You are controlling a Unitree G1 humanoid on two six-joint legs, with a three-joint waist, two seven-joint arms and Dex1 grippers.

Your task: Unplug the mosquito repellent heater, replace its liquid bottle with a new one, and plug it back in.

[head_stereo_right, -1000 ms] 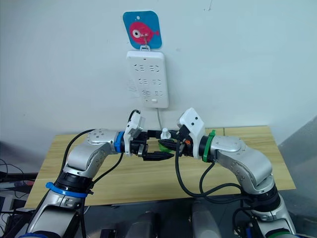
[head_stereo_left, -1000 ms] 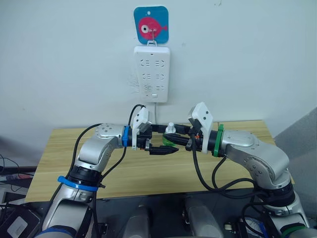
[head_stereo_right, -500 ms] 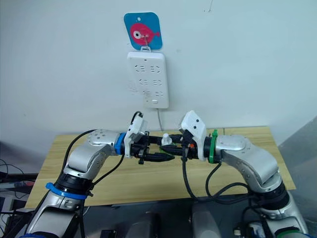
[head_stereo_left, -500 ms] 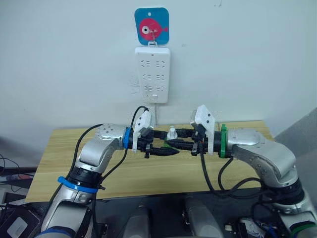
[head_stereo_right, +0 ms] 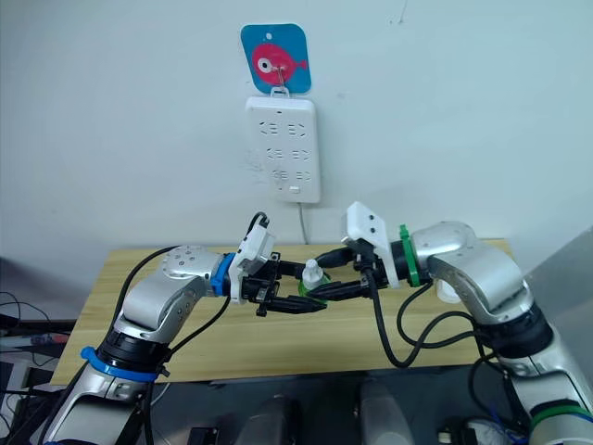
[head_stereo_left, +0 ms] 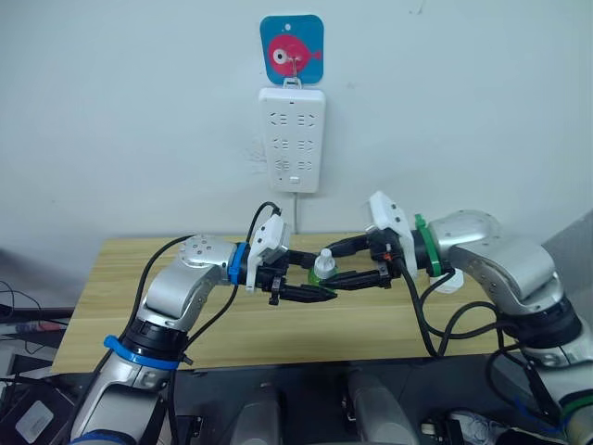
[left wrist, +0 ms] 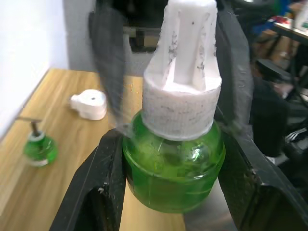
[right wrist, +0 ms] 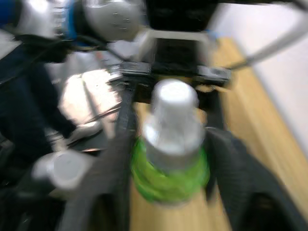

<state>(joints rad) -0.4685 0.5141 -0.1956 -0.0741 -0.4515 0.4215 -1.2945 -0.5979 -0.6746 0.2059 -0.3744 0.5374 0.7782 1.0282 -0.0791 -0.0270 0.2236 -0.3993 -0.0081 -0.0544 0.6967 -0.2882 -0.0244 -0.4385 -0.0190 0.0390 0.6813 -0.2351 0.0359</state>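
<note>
On the wooden table (head_stereo_left: 139, 306), the small white rounded heater (left wrist: 89, 104) and a second green bottle (left wrist: 38, 148) are sitting at about 3 o'clock from the green liquid bottle with the white ribbed cap (left wrist: 176, 130). Your left gripper (head_stereo_left: 315, 283) is clamping that bottle mid-air. Your right gripper (head_stereo_left: 341, 266) is reaching in opposite, fingers spread either side of the cap.

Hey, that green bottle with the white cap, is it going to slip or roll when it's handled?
The green bottle looks smooth and rounded, so probably slippery and apt to roll on its side. The left gripper clamps its belly, which likely holds.
</note>
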